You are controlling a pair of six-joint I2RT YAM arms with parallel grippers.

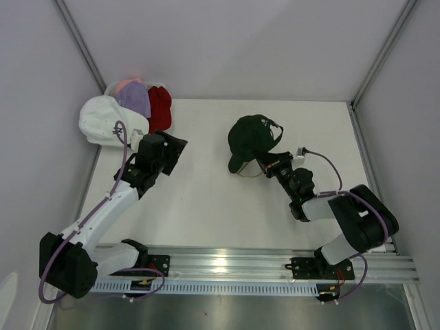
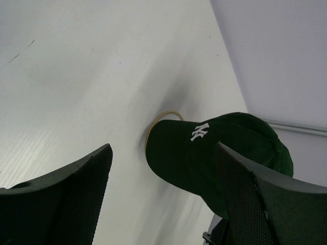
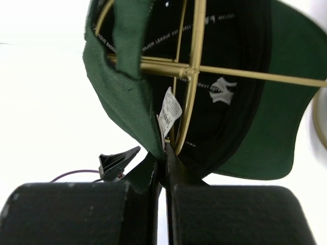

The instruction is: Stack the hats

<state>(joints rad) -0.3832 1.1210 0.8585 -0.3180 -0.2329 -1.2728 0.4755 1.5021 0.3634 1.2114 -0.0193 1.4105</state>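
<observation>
Green twill cap (image 1: pixel 253 134) with a white front logo sits right of centre in the top view, draped over a gold wire stand (image 3: pixel 191 71) whose ribs show inside the crown in the right wrist view. Right fingers (image 3: pixel 230 214) are pinched shut on the cap's side edge, just beside the white tag (image 3: pixel 170 112). One rib runs down close to the pinch, and I cannot tell whether wire is caught along with the cloth. Left fingers (image 2: pixel 71 199) are spread wide with nothing between them, left of centre in the top view and facing the green cap across bare surface (image 1: pixel 206 199). The other caps are heaped in the upper left corner: white cap (image 1: pixel 103 120) in front, lavender cap (image 1: pixel 135 100) and red cap (image 1: pixel 160 106) behind, and a pink one barely showing. Handling, as a judgement: the cap looks light, with a soft crown that will sag and fold from a one-edge hold, while the brim looks stiffer and should keep its curve. The cloth is not slippery or fragile, but it could snag on the stand, which looks light enough to lift or tip with the cap. The side edge gives a thin, sure pinch. The brim would probably hold shape better for setting the cap onto the pile.
</observation>
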